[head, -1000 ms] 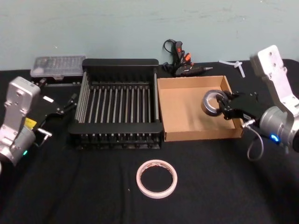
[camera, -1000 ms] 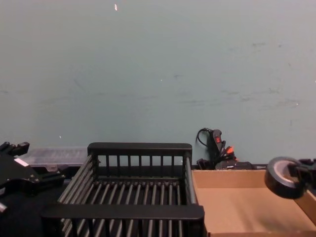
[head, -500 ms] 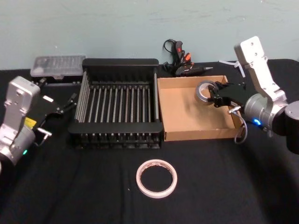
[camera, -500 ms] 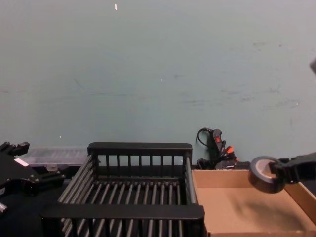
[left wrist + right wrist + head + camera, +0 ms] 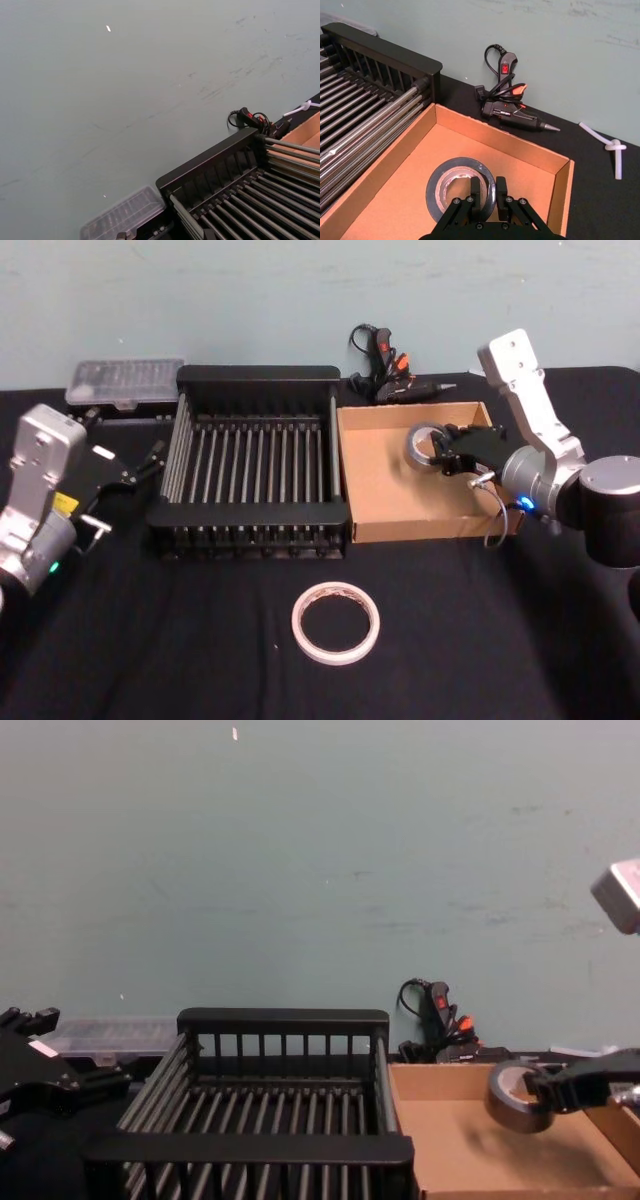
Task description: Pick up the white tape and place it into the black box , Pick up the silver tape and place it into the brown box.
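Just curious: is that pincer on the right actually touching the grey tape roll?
Touching. In the right wrist view, the right pincer has its fingers closed across the silver tape rim, one inside the ring, one outside.

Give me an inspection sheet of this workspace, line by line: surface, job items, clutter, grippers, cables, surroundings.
Surface: black tablecloth.
Job's things: silver tape held above the floor of the brown box, not yet released; white tape flat on the cloth, in front of the black box, untouched.
Clutter: glue gun behind the brown box; clear plastic case behind the black box's left corner; white glue sticks at the back right.
Grippers: right gripper, jaws shut on the silver tape's wall; left gripper parked left of the black box.
Cables: glue gun's cord coiled beside it.
Surroundings: plain teal wall.
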### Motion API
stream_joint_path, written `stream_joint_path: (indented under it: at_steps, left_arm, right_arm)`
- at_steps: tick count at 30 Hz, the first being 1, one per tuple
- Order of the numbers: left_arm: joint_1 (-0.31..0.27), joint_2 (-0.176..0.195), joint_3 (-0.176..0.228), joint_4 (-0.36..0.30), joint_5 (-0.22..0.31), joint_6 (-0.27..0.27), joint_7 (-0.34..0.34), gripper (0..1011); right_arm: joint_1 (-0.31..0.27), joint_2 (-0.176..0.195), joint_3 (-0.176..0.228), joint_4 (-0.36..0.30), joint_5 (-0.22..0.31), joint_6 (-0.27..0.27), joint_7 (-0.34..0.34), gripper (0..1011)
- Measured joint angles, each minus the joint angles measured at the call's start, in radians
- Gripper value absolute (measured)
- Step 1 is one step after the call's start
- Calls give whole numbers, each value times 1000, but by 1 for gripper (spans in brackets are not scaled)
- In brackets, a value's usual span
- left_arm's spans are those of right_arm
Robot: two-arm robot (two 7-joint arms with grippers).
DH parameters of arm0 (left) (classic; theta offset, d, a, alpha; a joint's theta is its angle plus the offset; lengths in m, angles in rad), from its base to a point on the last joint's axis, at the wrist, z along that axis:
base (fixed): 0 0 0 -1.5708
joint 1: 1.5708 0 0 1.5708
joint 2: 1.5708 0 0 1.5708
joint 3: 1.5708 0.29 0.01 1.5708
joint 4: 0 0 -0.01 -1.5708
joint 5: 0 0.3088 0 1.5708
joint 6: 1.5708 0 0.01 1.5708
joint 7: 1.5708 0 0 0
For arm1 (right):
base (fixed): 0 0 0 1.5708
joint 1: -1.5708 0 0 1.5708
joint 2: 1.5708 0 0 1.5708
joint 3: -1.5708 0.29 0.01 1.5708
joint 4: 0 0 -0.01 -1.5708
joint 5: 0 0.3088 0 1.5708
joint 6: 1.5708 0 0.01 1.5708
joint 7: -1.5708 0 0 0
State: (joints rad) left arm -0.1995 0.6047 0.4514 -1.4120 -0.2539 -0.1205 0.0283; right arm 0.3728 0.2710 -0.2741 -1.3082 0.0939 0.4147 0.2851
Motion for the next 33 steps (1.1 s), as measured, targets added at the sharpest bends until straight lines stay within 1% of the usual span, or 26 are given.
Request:
stream_joint_path:
  at_steps: [7, 16, 18, 20, 21, 22, 24, 25, 26, 27, 28, 30, 32, 33]
  left_arm:
    - [0, 0, 0, 0, 0, 0, 0, 1001]
    - [0, 0, 0, 0, 0, 0, 0, 1001]
    - [0, 0, 0, 0, 0, 0, 0, 1001]
    - [0, 0, 0, 0, 0, 0, 0, 1001]
    - [0, 0, 0, 0, 0, 0, 0, 1001]
    - [0, 0, 0, 0, 0, 0, 0, 1001]
    - [0, 0, 0, 0, 0, 0, 0, 1001]
    - [0, 0, 0, 0, 0, 0, 0, 1001]
    - [0, 0, 0, 0, 0, 0, 0, 1001]
    - [0, 0, 0, 0, 0, 0, 0, 1001]
    - [0, 0, 0, 0, 0, 0, 0, 1001]
    - [0, 0, 0, 0, 0, 0, 0, 1002]
    - [0, 0, 0, 0, 0, 0, 0, 1001]
    - [0, 0, 0, 0, 0, 0, 0, 1001]
  right_arm:
    - [7, -12, 0, 25, -12, -6, -1, 186]
    - [7, -11, 0, 24, -12, -5, -2, 187]
    - [7, -11, 0, 23, -12, -5, -3, 202]
    - [7, -11, 1, 23, -11, -5, -3, 248]
    - [7, -11, 1, 22, -11, -5, -3, 292]
    - [7, -10, 1, 22, -11, -5, -3, 302]
    - [7, -10, 1, 22, -10, -5, -3, 383]
    - [7, -10, 1, 22, -10, -5, -3, 440]
    - [7, -10, 1, 22, -10, -5, -3, 440]
    - [7, -10, 1, 22, -10, -5, -3, 488]
    - [7, -10, 1, 21, -10, -5, -3, 508]
    - [7, -10, 1, 21, -9, -4, -3, 582]
    - [7, -9, 2, 21, -9, -4, -3, 669]
    - [7, -9, 1, 21, -9, -4, -3, 689]
